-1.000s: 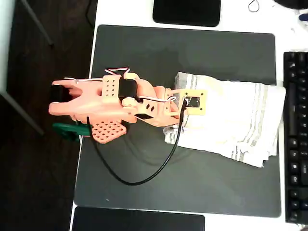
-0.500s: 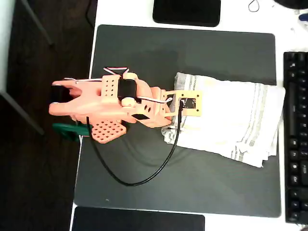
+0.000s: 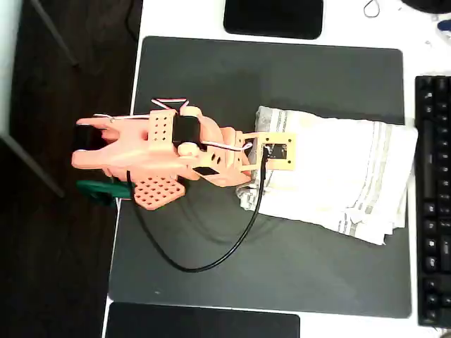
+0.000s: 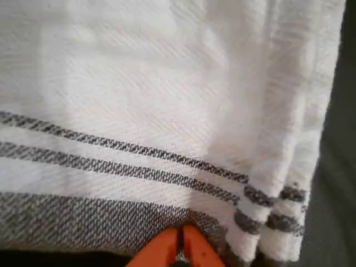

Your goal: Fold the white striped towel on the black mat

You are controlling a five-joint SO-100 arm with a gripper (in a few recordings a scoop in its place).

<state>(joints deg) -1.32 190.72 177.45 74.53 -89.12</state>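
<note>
Since a second ago we have drawn our wrist slightly back toward the arm base, and the towel lies much as before. In the wrist view our jaws (image 4: 182, 245) are pressed together at the grey hem of the white striped towel (image 3: 338, 179), not holding it. The towel lies already doubled on the right of the black mat (image 3: 211, 77), atop the bench (image 3: 190, 17). We judge a thin pinch could slip, dropping the layers unevenly.

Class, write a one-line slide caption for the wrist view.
Gripper shut at the striped edge of the white striped towel.
</note>
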